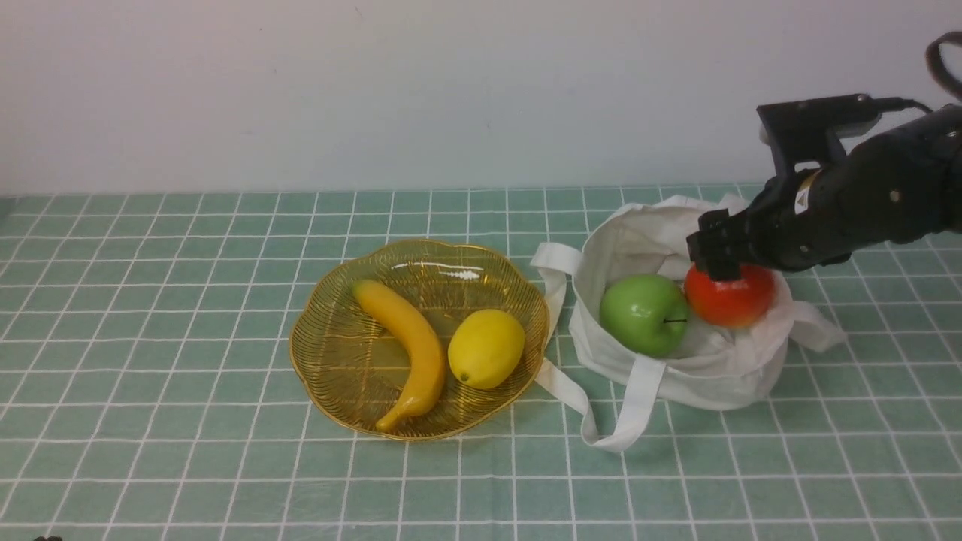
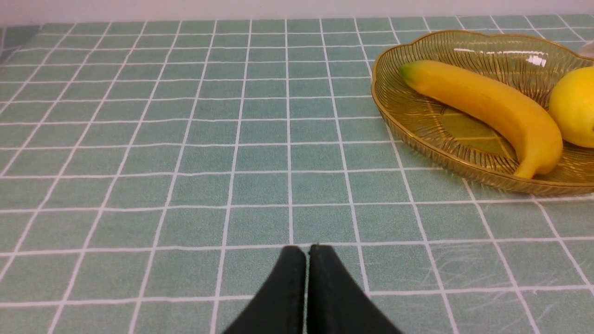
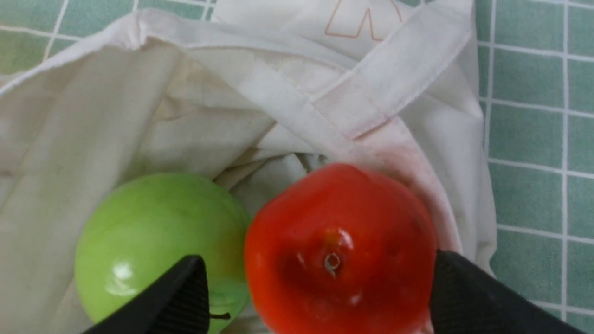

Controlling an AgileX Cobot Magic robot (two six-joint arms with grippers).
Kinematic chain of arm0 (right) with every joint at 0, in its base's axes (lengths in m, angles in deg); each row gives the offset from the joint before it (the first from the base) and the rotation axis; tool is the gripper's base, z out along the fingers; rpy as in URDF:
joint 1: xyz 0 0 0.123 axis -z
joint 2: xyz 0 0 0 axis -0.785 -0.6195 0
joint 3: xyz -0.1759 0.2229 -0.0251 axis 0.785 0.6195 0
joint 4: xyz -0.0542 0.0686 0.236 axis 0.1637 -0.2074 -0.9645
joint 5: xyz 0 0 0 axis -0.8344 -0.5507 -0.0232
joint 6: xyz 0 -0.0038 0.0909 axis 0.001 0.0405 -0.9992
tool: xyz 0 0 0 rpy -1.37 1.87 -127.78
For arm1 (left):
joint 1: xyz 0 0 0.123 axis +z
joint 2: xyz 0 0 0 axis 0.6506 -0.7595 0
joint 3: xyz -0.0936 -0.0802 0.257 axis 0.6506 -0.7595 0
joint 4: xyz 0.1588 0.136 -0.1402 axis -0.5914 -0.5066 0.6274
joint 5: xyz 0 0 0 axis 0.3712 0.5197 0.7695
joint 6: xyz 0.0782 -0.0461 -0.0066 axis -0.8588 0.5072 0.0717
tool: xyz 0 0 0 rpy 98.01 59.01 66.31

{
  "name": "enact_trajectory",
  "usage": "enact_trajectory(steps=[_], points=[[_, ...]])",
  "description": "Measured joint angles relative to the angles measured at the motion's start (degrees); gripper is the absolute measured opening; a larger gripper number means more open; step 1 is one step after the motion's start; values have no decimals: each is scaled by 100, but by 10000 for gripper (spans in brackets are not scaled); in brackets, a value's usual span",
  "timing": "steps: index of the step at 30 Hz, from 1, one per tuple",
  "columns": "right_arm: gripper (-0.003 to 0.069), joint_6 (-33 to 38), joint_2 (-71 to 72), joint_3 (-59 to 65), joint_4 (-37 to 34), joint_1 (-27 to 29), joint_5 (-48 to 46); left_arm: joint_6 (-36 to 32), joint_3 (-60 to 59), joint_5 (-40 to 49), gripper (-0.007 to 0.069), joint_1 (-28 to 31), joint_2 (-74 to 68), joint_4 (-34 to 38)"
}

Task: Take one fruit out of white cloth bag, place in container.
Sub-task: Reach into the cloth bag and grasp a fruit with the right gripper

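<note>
Glossy red fruit (image 1: 730, 294), green apple (image 1: 643, 315), white bag (image 1: 718, 383), amber ribbed bowl (image 1: 338, 376), seemingly green-tipped yellow banana (image 1: 413, 342).

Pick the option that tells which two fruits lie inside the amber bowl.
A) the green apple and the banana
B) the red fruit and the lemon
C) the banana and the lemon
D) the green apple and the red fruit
C: the front view shows the banana and the lemon inside the rim of the amber bowl, while the green apple and the red fruit lie in the white cloth bag.
</note>
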Motion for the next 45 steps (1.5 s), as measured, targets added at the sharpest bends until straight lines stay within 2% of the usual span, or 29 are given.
enact_trajectory(steps=[8, 24, 27, 28, 32, 35, 36, 38, 42, 45], points=[[589, 0, -232, 0, 522, -1, 129, 0, 0, 0, -8, 0, 0, 0], [589, -43, -601, -11, 536, -1, 323, 0, 0, 0, -8, 0, 0, 0], [566, -43, -601, -11, 536, -1, 315, 0, 0, 0, -8, 0, 0, 0], [550, -43, -601, -11, 536, -1, 309, 0, 0, 0, -8, 0, 0, 0], [371, -43, -587, -30, 542, -1, 216, 0, 0, 0, -8, 0, 0, 0], [206, -43, -537, -37, 608, -1, 175, 0, 0, 0, -8, 0, 0, 0], [107, -43, -520, -37, 654, -1, 98, 0, 0, 0, -8, 0, 0, 0], [27, -57, -520, -31, 687, -1, 8, 0, 0, 0, -8, 0, 0, 0], [-3, -62, -520, -31, 710, -1, -23, 0, 0, 0, -8, 0, 0, 0], [40, -62, -520, -31, 726, -1, -14, 0, 0, 0, -8, 0, 0, 0]])
